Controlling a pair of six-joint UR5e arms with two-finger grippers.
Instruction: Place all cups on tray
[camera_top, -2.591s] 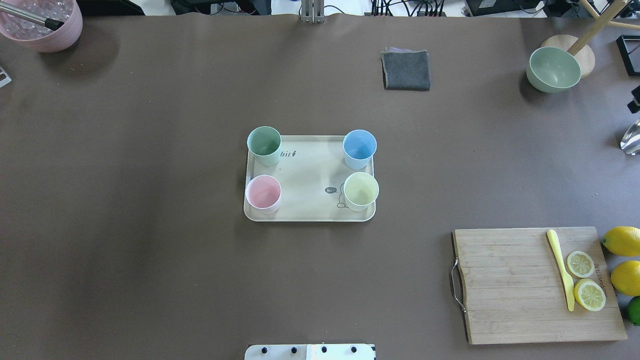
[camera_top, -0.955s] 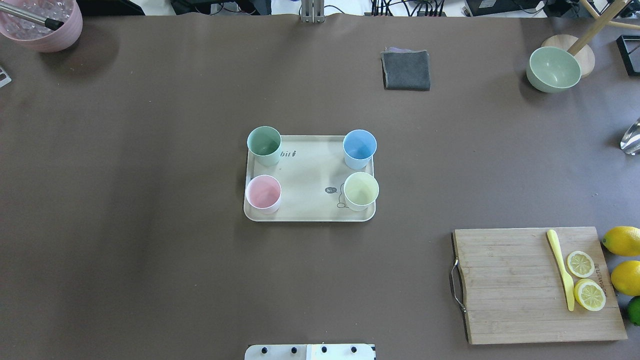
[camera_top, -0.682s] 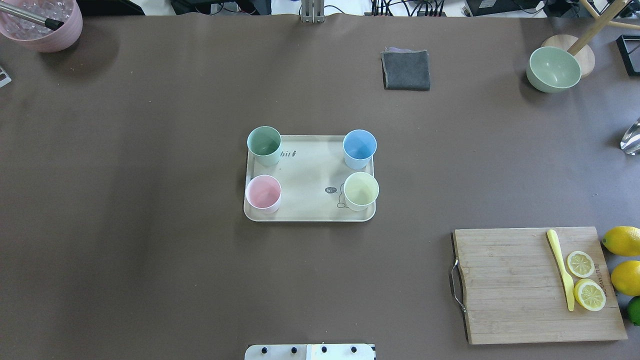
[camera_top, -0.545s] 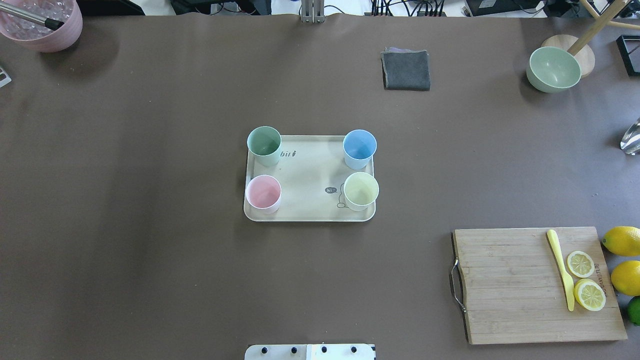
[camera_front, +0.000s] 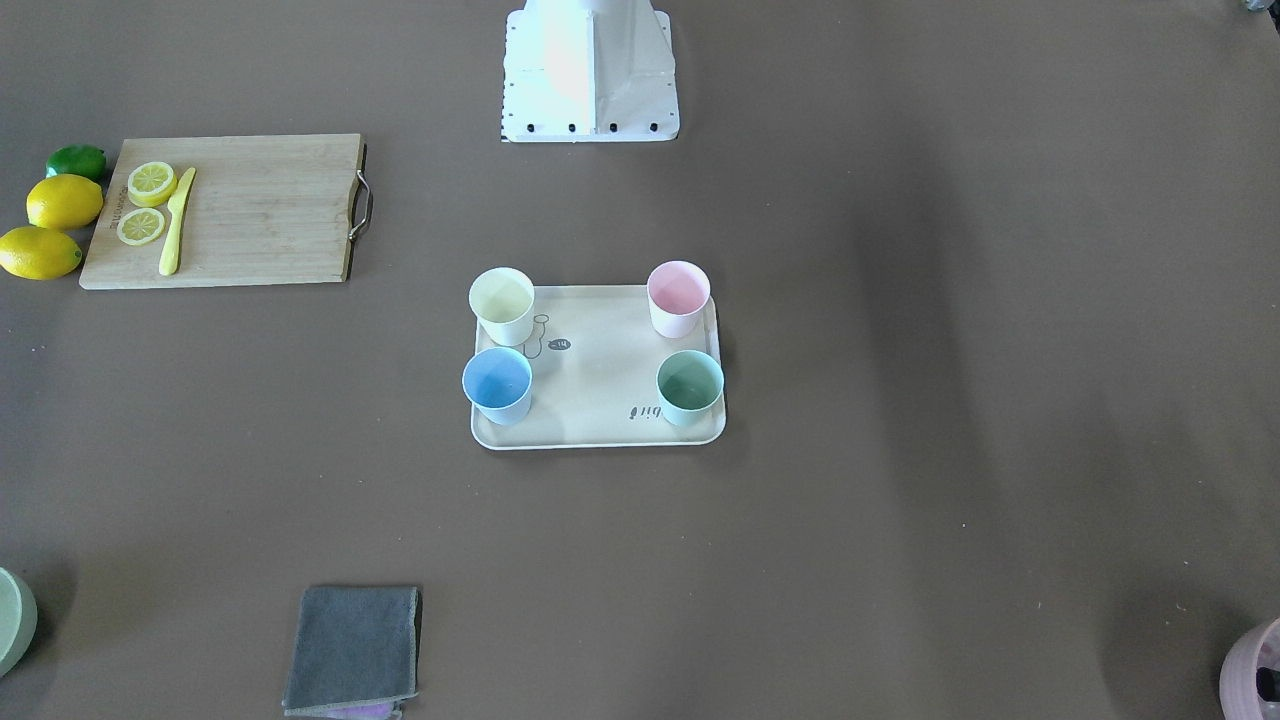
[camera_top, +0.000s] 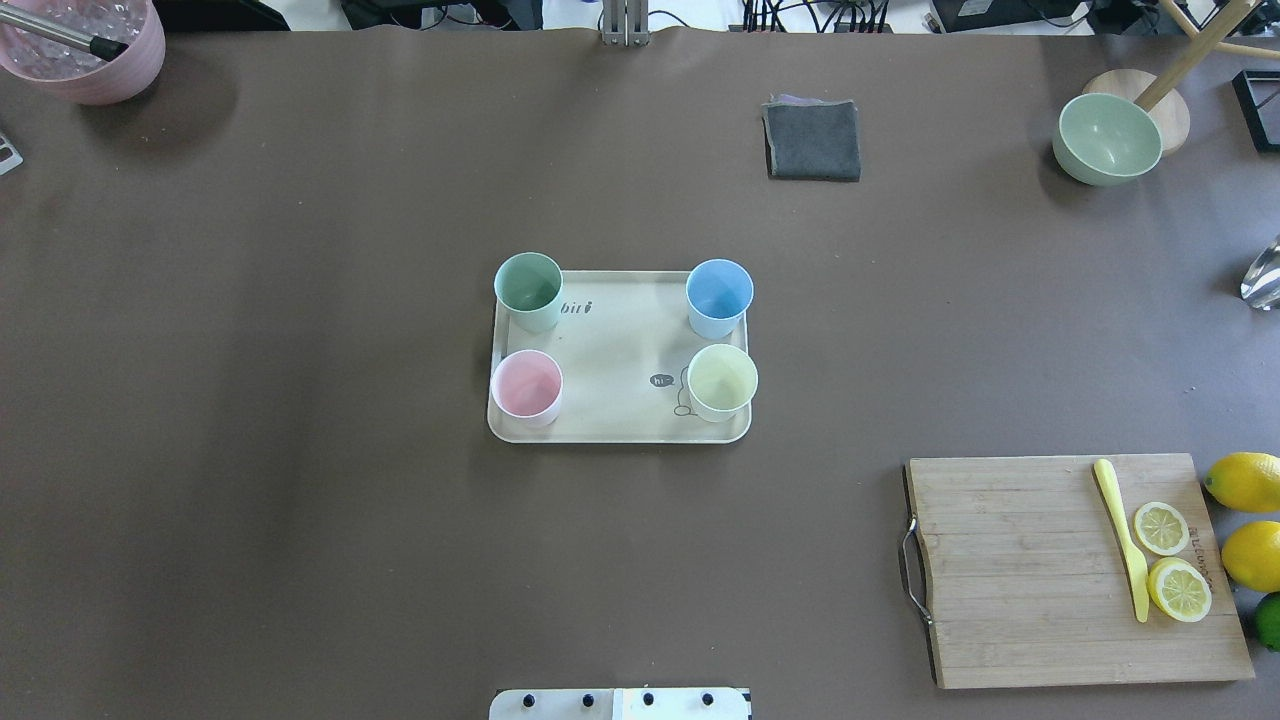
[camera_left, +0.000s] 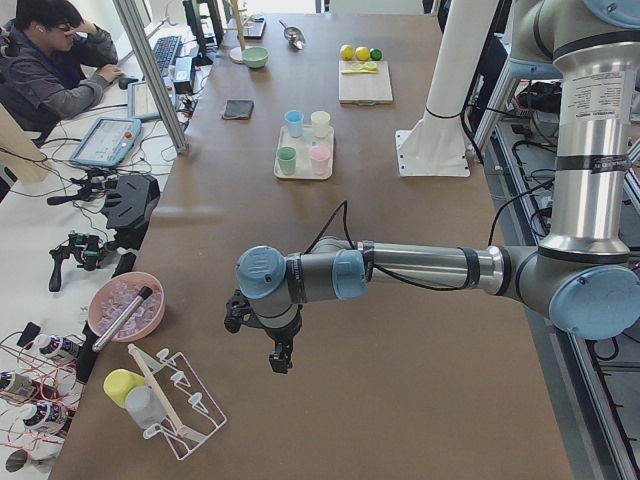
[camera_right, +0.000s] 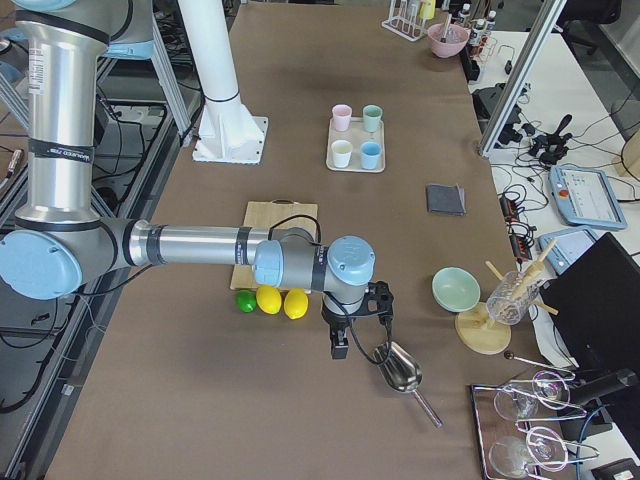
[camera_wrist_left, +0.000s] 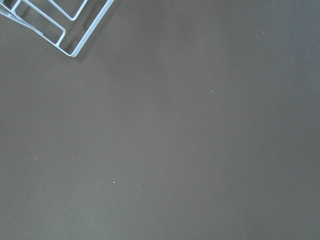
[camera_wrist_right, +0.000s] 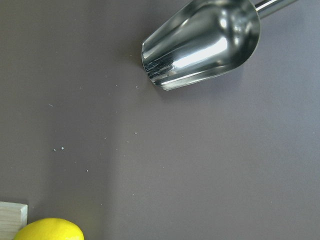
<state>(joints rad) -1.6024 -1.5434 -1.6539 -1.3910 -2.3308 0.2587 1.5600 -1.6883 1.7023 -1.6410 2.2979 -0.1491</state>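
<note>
The cream tray (camera_top: 620, 350) lies at the table's middle with all four cups upright on it, one per corner: mint green (camera_top: 528, 285), light blue (camera_top: 719, 293), pink (camera_top: 526, 385), pale yellow (camera_top: 722, 380). The tray (camera_front: 600, 380) also shows in the front view. My left gripper (camera_left: 280, 355) hangs over bare table far from the tray, near a wire rack. My right gripper (camera_right: 340, 345) hangs at the other end, next to a metal scoop (camera_right: 400, 368). Both show only in the side views, so I cannot tell if they are open or shut.
A wooden cutting board (camera_top: 1070, 570) with lemon slices and a yellow knife lies at the near right, lemons (camera_top: 1245, 480) beside it. A grey cloth (camera_top: 812, 140) and a green bowl (camera_top: 1107, 138) sit at the back. A mauve pot (camera_top: 85, 50) stands at the back left.
A dark part at the overhead view's right edge 2.6 s ago is gone from it since. The cups and tray have not moved.
</note>
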